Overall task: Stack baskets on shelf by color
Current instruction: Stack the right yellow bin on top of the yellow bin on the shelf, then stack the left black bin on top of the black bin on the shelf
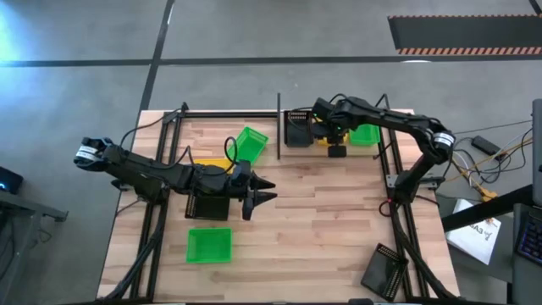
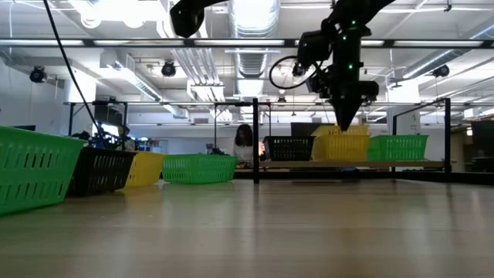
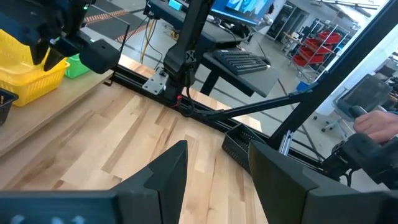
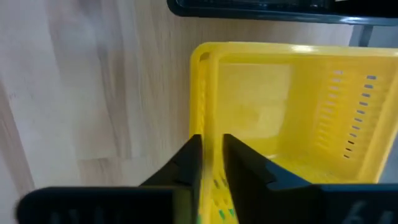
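Observation:
On the shelf [image 2: 401, 164] at the table's far side stand a black basket [image 2: 289, 148], a yellow basket [image 2: 340, 144] and a green basket [image 2: 397, 147]. My right gripper [image 1: 337, 149] is above the yellow basket, opening around its wall. My left gripper [image 1: 264, 193] is open and empty over the middle of the table. Beside it sits a black basket [image 1: 207, 203]. A green basket [image 1: 209, 244] lies nearer. Farther back lie a tilted green basket [image 1: 250, 142] and a yellow one [image 1: 218, 163]. Another black basket [image 1: 385, 271] lies at the near right. My right gripper is letting go of the yellow basket at the top rim of one side wall [image 4: 208, 134], one finger inside the basket and one outside. The fingers come from above, pointing down. The basket stays upright between the black and green ones; whether it is lifted off the shelf I cannot tell.
Black frame rails [image 1: 398, 220] run along the table's left and right sides. The shelf's black post [image 2: 255, 139] stands left of the black basket. A person [image 2: 245, 143] shows in the room beyond the table. There is bare wood [image 1: 322, 229] in the table's middle and near part.

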### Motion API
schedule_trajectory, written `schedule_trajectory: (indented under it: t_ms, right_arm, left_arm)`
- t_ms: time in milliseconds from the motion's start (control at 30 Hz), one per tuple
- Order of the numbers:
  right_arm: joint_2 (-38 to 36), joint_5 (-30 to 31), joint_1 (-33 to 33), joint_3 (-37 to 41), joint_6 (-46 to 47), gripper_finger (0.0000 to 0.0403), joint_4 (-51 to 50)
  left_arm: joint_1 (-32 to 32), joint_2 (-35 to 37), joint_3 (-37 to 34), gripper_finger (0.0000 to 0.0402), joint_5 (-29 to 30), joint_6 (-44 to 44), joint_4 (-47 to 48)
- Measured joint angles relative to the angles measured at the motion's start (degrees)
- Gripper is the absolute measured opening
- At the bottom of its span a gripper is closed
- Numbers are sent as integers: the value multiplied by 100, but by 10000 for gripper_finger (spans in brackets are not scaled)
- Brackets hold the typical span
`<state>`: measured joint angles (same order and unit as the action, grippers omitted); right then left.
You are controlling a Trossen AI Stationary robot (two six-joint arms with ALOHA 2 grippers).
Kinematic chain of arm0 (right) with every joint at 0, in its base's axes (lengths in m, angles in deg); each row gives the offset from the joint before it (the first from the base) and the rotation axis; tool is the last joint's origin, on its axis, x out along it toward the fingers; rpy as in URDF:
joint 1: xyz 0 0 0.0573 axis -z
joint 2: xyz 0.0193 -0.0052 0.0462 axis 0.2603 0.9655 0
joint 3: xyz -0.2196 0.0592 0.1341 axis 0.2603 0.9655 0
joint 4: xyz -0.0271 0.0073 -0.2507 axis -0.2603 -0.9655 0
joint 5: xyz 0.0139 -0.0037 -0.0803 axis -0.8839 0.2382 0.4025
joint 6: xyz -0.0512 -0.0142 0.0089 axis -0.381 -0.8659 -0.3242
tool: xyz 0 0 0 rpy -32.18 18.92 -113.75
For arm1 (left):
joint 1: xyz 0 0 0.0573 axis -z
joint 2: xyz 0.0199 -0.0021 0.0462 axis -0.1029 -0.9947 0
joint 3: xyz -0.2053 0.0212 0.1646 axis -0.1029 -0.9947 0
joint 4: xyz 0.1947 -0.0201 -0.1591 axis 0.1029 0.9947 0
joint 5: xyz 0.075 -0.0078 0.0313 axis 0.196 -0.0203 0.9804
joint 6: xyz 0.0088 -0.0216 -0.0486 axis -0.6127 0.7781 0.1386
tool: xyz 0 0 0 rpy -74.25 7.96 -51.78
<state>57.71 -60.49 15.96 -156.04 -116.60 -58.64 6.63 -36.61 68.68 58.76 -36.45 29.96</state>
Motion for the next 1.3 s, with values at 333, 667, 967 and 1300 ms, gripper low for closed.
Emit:
schedule_trajectory:
  t_ms: [333, 667, 967, 1300]
  right_arm:
    - [-408, -177, -5, 21, 1235, 169, -169]
    - [-1931, -856, -1014, 823, 3558, 143, 1013]
    - [-2642, 566, -3476, 2112, 5887, 135, 1805]
    - [-2263, 1394, -4835, 2541, 7084, 102, 1991]
  left_arm:
    - [0, 0, 0, 155, -60, 2, 2]
    - [0, 254, 7, 155, -93, -1, 684]
    - [3, 712, 19, 155, -134, 996, 2352]
    - [492, 748, -139, 155, -715, 4945, 4214]
